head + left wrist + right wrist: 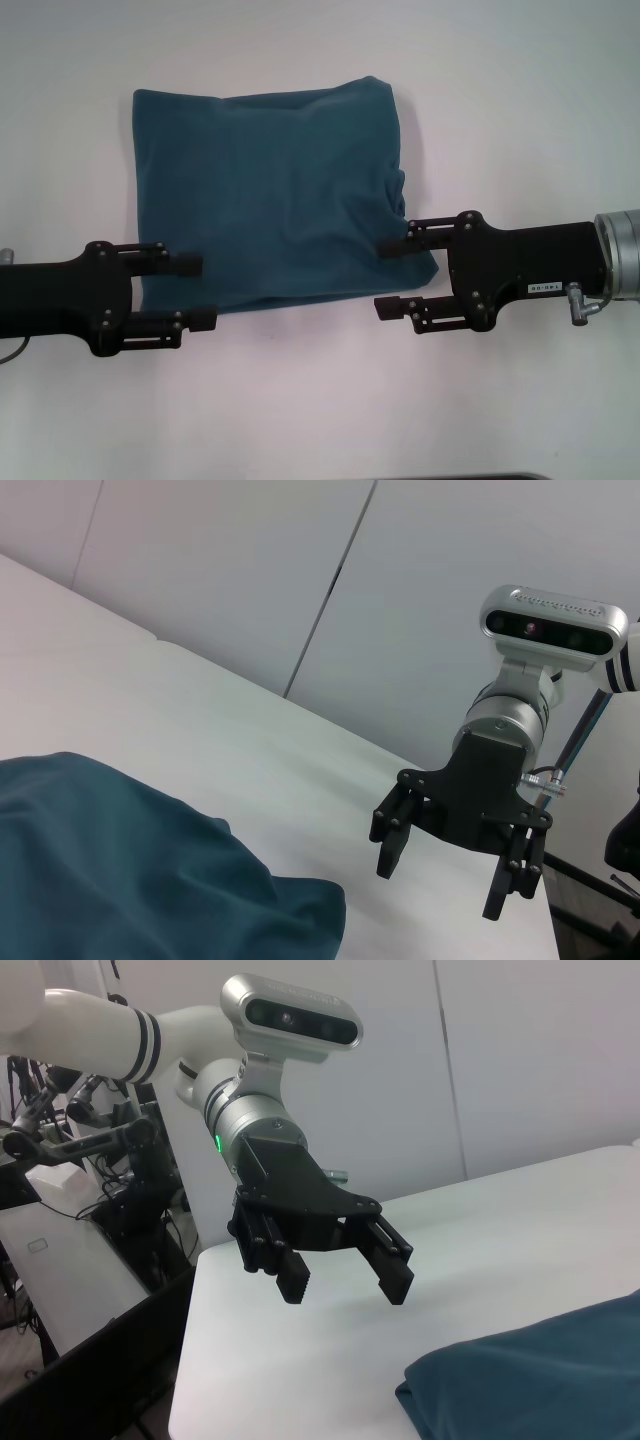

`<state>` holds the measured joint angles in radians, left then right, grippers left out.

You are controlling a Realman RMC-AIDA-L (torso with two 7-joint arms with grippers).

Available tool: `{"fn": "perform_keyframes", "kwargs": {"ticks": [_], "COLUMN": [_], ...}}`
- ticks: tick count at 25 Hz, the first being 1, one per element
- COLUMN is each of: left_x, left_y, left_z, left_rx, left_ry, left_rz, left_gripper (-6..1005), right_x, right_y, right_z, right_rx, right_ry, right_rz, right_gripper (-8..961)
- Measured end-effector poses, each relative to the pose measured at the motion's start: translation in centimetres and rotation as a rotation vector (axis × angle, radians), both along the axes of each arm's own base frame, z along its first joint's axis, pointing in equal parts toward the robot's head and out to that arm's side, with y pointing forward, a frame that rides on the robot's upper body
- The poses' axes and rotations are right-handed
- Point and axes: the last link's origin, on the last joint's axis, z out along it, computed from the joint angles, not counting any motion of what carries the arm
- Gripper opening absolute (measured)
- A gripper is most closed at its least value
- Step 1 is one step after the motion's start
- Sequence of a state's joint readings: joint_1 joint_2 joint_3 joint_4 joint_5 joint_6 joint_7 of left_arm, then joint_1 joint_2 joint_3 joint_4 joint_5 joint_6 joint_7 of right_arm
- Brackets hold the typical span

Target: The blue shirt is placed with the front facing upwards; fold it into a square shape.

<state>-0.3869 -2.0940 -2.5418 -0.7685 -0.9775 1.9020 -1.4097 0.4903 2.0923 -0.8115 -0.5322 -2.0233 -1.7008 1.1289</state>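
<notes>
The left pincer (199, 291) hangs wide open and empty at the near left corner of the blue shirt (275, 195), one finger reaching over the shirt's left edge, the other just at its near hem. In the right wrist view the same left pincer (345, 1282) shows clear of the cloth, above the white table (320, 400), so it seems to hover rather than touch. The right pincer (388, 277) is likewise spread wide and holds nothing; its far finger lies over the shirt's near right corner and its near finger sits just off the hem, over bare table. The left wrist view shows the right pincer (452, 880) raised beside the rounded cloth edge.

The shirt lies mid-table, between and beyond both pincers, already doubled into a rough square with a puckered right edge.

I judge it light, soft and limp: it will sag and drape when lifted and its layers may slide apart. The best hold is likely the two near corners, pinching through all layers at once and lifting evenly.
</notes>
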Motion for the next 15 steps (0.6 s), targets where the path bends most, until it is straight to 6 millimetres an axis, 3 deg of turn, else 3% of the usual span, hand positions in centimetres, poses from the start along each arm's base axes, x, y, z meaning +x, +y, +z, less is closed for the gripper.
{"fn": "perform_keyframes", "kwargs": {"ticks": [15], "left_x": [-0.18], "left_y": [-0.07], "left_z": [-0.12], "left_rx": [0.005], "left_ry": [0.003], "left_rz": [0.008], "left_gripper": [719], "right_x": [0.03], "right_y": [-0.05], "right_z": [-0.02], "right_rx": [-0.003], "right_ry": [0.001], "right_rz": [-0.004], "right_gripper": [704]}}
